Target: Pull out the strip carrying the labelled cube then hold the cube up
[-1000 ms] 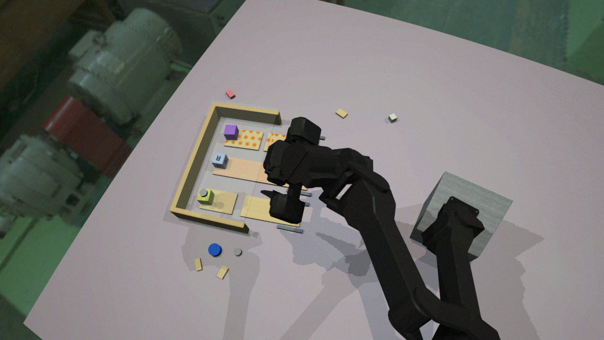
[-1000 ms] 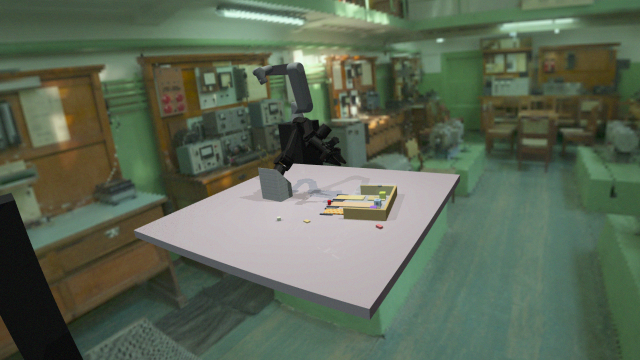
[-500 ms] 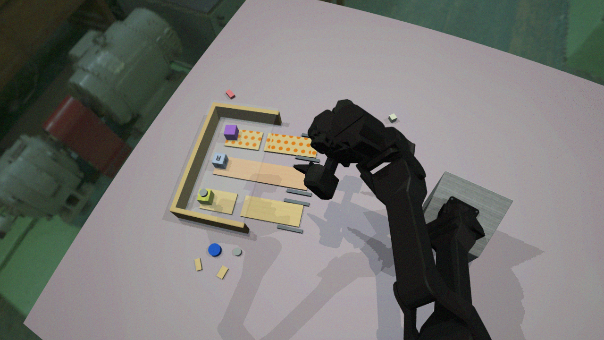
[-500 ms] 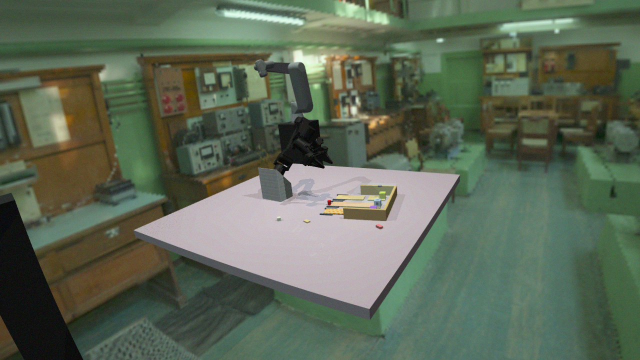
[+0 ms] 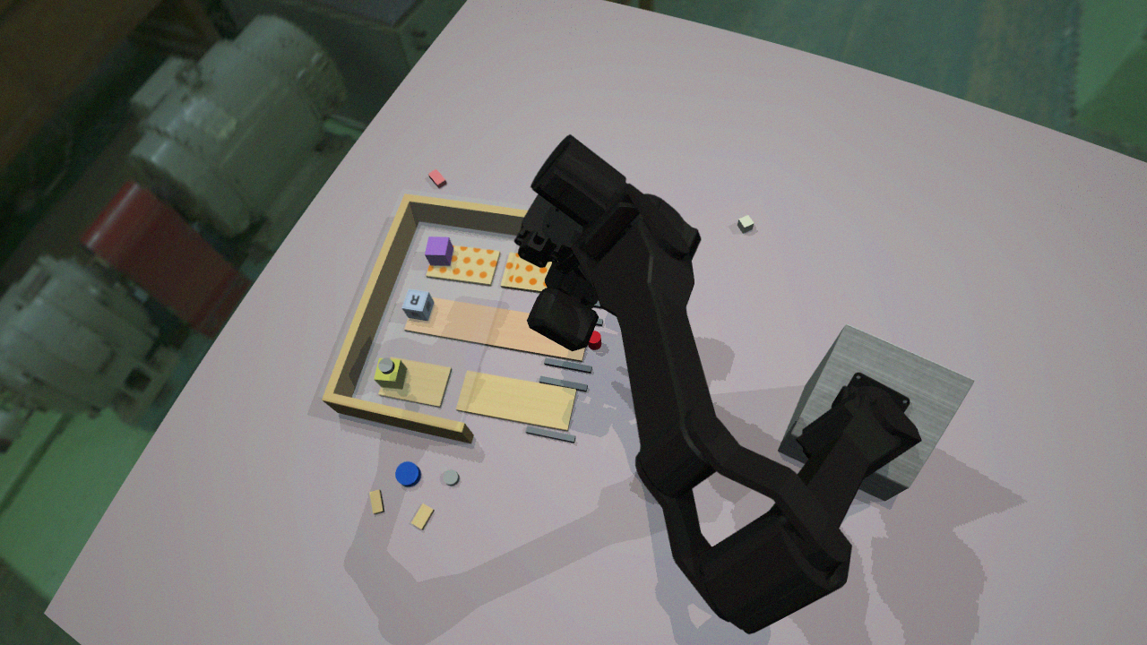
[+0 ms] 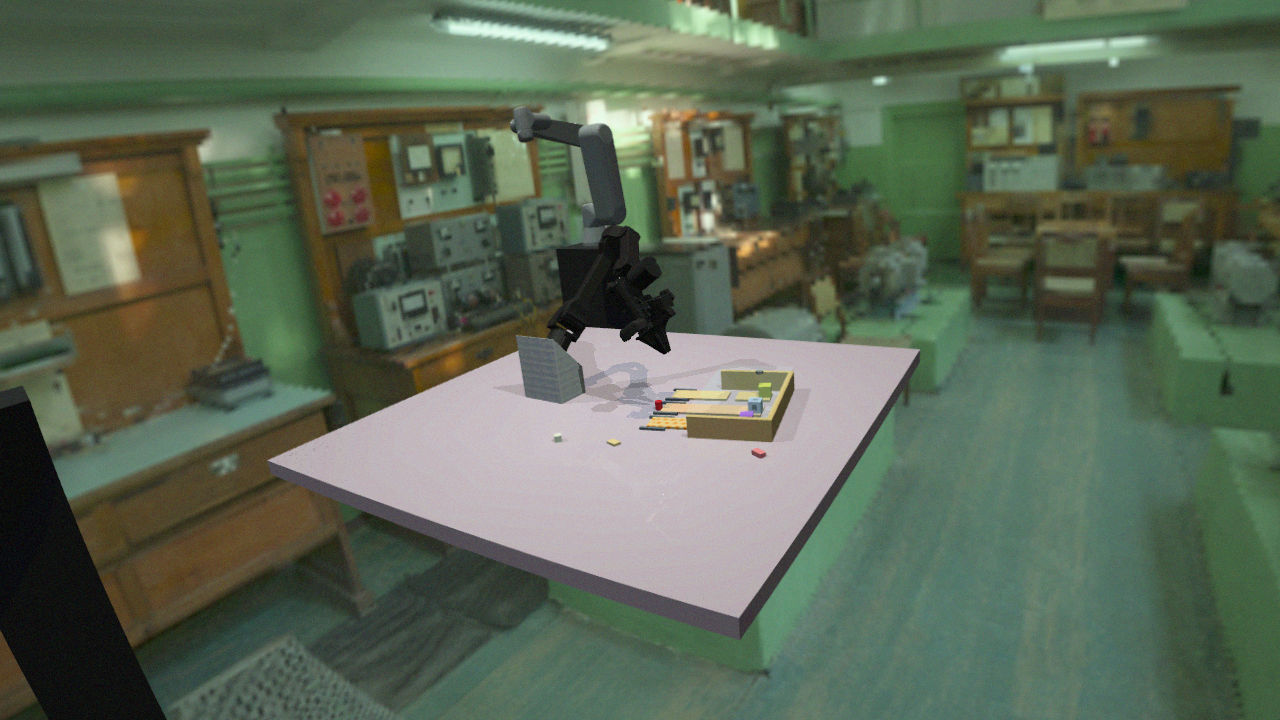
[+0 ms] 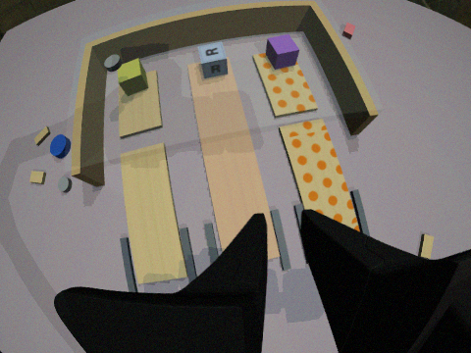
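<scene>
The light blue cube labelled R (image 5: 417,305) (image 6: 755,405) (image 7: 213,60) stands on the far end of the unbroken peach strip (image 5: 481,324) (image 7: 226,137). The dotted strip is split into a far piece (image 5: 477,269) (image 7: 289,95) and a near piece (image 7: 319,157); the pale yellow strip is also split into a far piece (image 5: 428,386) (image 7: 142,113) and a near piece (image 5: 517,400) (image 7: 152,206). My gripper (image 7: 283,222) is narrowly open and empty, high above the near strip ends. A red cylinder (image 5: 594,339) (image 6: 658,405) is at the peach strip's near end.
A wooden three-sided wall (image 5: 365,300) (image 7: 191,26) surrounds the far ends, seemingly under a clear cover. Purple (image 5: 438,251) (image 7: 283,51) and yellow-green (image 5: 390,374) (image 7: 132,76) cubes stand inside. Short grey rails flank the near ends. A blue disc (image 5: 407,473) (image 7: 60,146) lies outside.
</scene>
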Robot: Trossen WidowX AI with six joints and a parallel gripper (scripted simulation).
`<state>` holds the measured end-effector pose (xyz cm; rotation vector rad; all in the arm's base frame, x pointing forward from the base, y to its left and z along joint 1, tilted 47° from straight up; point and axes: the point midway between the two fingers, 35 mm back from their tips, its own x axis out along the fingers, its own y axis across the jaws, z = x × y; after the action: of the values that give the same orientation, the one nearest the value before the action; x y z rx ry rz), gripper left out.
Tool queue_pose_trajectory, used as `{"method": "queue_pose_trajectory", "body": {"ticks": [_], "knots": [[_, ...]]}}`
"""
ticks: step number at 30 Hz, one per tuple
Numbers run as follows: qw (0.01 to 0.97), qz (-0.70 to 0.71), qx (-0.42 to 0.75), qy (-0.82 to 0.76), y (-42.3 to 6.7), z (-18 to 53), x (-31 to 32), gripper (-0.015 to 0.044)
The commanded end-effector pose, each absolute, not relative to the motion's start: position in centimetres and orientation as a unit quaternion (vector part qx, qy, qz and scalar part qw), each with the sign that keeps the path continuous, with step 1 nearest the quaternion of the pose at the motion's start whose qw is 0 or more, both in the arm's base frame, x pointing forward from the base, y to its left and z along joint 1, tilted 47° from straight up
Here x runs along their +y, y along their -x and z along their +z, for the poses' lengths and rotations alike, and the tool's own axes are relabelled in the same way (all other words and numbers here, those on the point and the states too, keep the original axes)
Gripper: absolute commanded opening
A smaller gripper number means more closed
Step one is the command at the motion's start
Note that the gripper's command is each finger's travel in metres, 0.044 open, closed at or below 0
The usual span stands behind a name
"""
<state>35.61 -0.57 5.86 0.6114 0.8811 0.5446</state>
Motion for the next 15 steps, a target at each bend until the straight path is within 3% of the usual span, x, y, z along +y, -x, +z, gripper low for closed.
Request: {"method": "queue_pose_trajectory", "body": {"ticks": [1, 7, 15], "knots": [[0.760, 0.322, 0.521, -0.219, -37.0, 3.3, 2.4, 0.0000], [0.680, 0.393, 0.597, -0.162, -36.8, 1.8, 5.2, 0.0000], [0.677, 0.396, 0.599, -0.160, -36.7, 1.8, 5.3, 0.0000]]}}
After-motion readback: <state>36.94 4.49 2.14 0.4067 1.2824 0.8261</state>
